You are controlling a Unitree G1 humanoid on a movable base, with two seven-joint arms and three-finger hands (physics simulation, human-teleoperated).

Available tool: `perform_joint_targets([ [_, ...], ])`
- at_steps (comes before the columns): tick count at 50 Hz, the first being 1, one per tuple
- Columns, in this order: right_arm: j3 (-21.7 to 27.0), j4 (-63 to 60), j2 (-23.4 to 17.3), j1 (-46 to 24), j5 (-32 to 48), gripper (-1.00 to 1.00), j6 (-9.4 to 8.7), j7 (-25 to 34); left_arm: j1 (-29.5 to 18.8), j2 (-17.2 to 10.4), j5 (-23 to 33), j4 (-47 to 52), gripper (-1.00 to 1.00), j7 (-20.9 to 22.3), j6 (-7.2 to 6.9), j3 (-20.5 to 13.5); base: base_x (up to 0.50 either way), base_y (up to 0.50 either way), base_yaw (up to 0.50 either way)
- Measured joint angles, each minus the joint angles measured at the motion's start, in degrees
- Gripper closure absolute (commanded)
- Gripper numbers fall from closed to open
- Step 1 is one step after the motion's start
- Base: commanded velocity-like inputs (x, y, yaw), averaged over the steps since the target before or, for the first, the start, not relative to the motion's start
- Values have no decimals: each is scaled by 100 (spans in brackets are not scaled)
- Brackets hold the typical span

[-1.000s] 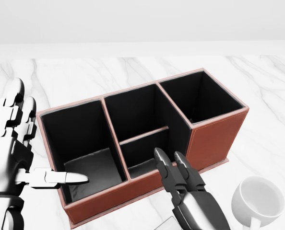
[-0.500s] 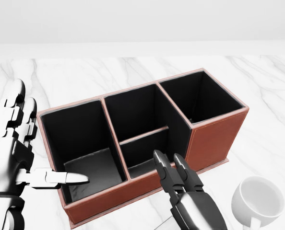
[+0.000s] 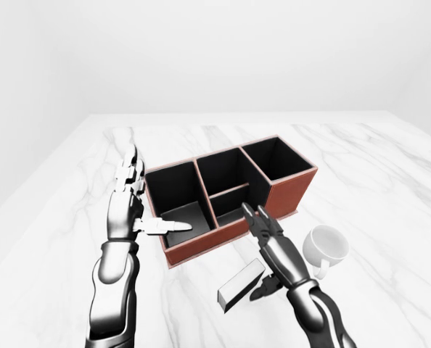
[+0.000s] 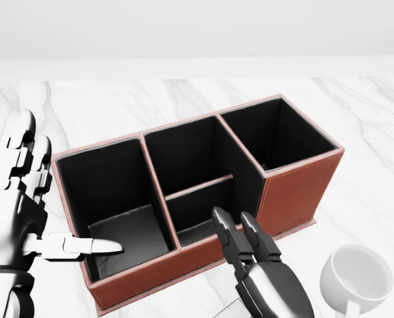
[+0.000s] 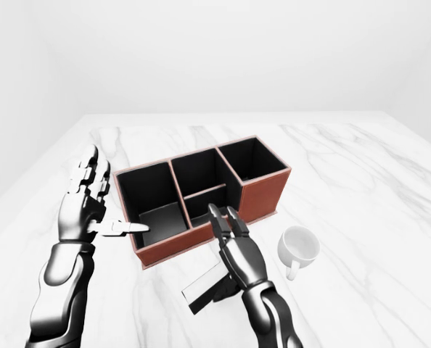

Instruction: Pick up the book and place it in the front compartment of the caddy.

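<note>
The right hand (image 3: 273, 250) reaches up from the bottom of the left-eye view, its two long fingers (image 4: 240, 240) stretched out flat and slightly apart, tips pointing at the near wall of the caddy (image 3: 226, 192); its thumb curls under the palm, just beside the end of the book (image 3: 240, 286). Whether the thumb touches the book cannot be told, and nothing is gripped. There is one book: a white slab with a dark edge, lying flat on the table (image 3: 390, 188) at lower centre of the frame, just left of and under the right hand and apart from the caddy. The left hand (image 5: 85, 206) stands upright at the left, fingers spread open and pointing up, thumb jutting sideways over the rim of the caddy's left compartment, holding nothing. The single red-brown caddy has four black-lined compartments, the middle section split in two. One white mug (image 5: 297, 248) stands right of the right hand.
</note>
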State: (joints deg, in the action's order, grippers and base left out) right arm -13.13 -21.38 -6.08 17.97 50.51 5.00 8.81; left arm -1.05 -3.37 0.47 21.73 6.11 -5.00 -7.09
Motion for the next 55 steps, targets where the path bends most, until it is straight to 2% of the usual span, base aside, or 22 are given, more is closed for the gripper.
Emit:
perform_joint_targets([
  [55,-123,383,-80,1,501,-100,0,-197,-42,-25,-13,32,-100,-12,0,-39,0,0,0],
])
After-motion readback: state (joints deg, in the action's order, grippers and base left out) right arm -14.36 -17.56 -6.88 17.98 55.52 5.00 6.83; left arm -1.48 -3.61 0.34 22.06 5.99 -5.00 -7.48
